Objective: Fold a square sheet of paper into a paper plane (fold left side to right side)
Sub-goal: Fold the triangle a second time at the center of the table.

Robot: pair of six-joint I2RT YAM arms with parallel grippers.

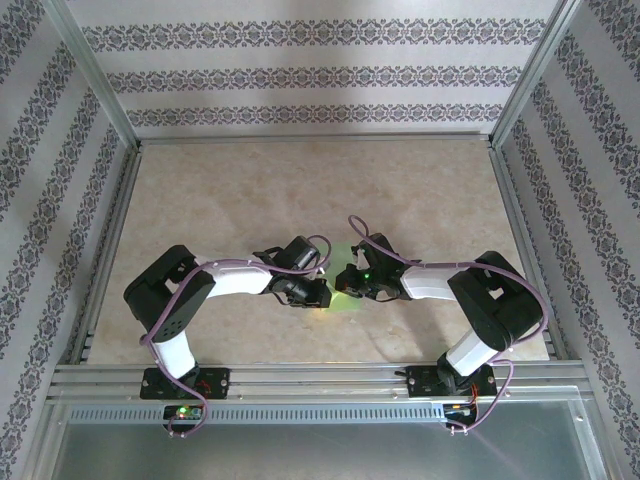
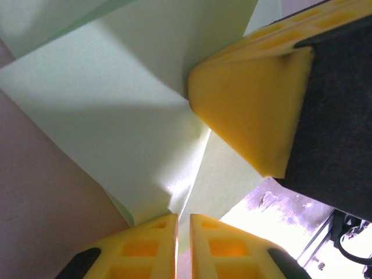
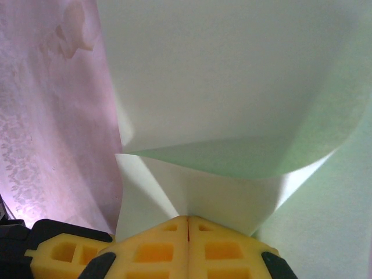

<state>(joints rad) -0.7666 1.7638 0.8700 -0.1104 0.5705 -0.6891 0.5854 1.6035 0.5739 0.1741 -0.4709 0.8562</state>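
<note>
1. A thin, light-green square sheet of paper point(image 1: 343, 303) lies in the middle of the flat beige table point(image 1: 300, 190), between the tips of the two arms.
2. The left gripper point(image 1: 318, 292) and the right gripper point(image 1: 350, 284) meet over the paper, very near each other.
3. In the left wrist view, the left gripper point(image 2: 183, 224) has blocky yellow fingers with square holes in them. Its jaws are almost together, with just a thin slit. A corner of the paper point(image 2: 104, 104) runs down into that slit, but it is not pinching the paper yet.
4. In the same view, one smooth yellow wedge-shaped finger point(image 2: 250, 110) of the right gripper comes in from the upper right. Its tip sits at a fold in the paper.
5. In the right wrist view, the right gripper point(image 3: 188, 224) has its jaws pressed tight together with no gap. The paper point(image 3: 221, 75) is caught between them.
6. The paper is not flat. One part is lifted and bends over in a soft curve, and sharp creases run out from the fingertips. It looks smooth and dull, not shiny.
7. Up close, the table point(image 3: 52, 116) looks pinkish with a faint flower pattern.
8. Striped, patterned wallpaper point(image 1: 300, 70) covers the walls, and grey metal rails point(image 1: 300, 375) run along the near edge.
</note>
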